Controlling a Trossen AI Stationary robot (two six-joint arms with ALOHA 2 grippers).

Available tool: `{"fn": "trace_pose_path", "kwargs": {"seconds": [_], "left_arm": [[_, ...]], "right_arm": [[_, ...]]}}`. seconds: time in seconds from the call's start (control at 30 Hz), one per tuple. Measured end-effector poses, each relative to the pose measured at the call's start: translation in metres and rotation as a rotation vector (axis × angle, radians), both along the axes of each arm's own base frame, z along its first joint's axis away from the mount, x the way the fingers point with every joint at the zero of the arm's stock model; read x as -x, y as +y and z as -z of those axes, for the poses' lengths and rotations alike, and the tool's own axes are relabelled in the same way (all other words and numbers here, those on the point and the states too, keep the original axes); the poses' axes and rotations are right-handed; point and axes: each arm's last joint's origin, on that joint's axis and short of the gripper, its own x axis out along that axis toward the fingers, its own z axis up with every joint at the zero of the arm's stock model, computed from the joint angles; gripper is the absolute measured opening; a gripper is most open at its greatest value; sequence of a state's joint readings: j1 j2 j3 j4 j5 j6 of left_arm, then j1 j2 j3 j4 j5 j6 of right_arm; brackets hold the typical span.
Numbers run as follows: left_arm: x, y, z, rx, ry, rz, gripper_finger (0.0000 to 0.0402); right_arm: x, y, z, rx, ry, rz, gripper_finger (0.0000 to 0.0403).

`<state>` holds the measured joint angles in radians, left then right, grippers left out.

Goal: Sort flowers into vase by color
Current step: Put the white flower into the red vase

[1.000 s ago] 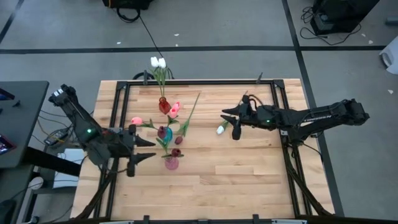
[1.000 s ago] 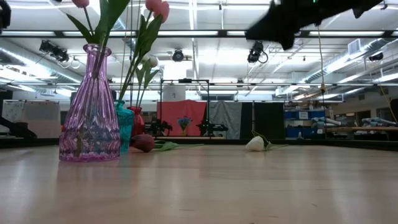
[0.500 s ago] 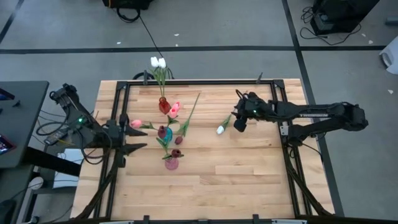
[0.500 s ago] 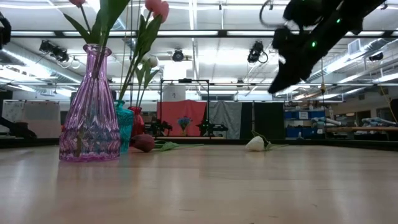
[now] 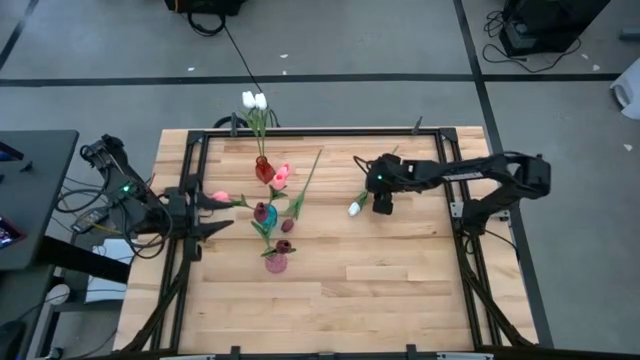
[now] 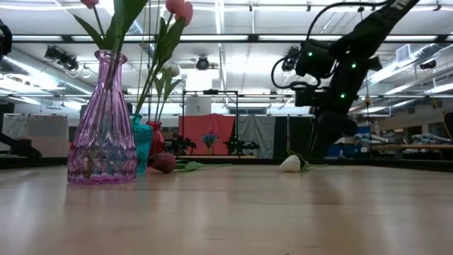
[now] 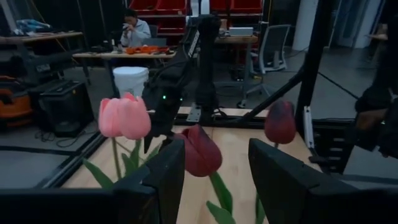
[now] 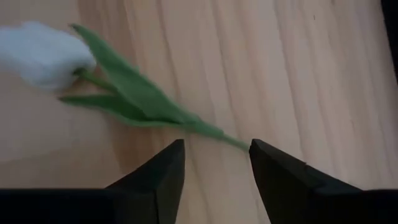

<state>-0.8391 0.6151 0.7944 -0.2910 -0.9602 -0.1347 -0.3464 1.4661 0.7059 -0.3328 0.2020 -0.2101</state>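
Observation:
A white tulip (image 5: pixel 354 207) lies flat on the table right of the vases, its head (image 8: pixel 43 53) toward the table's left and its thin green stem (image 8: pixel 211 132) trailing right. My right gripper (image 8: pixel 214 149) hangs open just above that stem, slanting down, one finger on each side and touching nothing. The red vase (image 5: pixel 263 170) holds white tulips (image 5: pixel 253 100). The teal vase (image 5: pixel 266 213) and the purple vase (image 6: pixel 104 127) hold pink and dark red ones. My left gripper (image 5: pixel 212 213) waits open at the table's left edge, pointing level at the vases.
A black metal frame (image 5: pixel 320 132) runs around the tabletop. A pink tulip head (image 5: pixel 220 196) shows left of the vases, close to my left gripper. A dark red tulip (image 6: pixel 164 163) lies on the table by the vases. Bare wood spreads across the near half (image 5: pixel 380 290).
My right gripper has dropped from high above the table down to the white tulip's stem, tipping from level to steeply downward. My left gripper has drawn back from the purple vase toward the table's left edge.

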Motion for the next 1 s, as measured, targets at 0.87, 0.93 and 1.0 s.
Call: {"fn": "trace_pose_path", "kwargs": {"seconds": [0.87, 0.93, 1.0], "left_arm": [[0.000, 0.001, 0.000, -0.004, -0.001, -0.015, 0.0183], [0.000, 0.001, 0.000, -0.001, -0.001, -0.015, 0.0183], [0.000, 0.001, 0.000, -0.001, -0.001, -0.015, 0.0183]], "right_arm": [[-0.023, -0.028, 0.010, 0.006, 0.306, -0.246, 0.0149], [-0.025, -0.030, 0.006, 0.020, 0.292, -0.258, 0.0145], [-0.025, -0.029, 0.006, 0.019, 0.306, -0.290, 0.0143]]}}
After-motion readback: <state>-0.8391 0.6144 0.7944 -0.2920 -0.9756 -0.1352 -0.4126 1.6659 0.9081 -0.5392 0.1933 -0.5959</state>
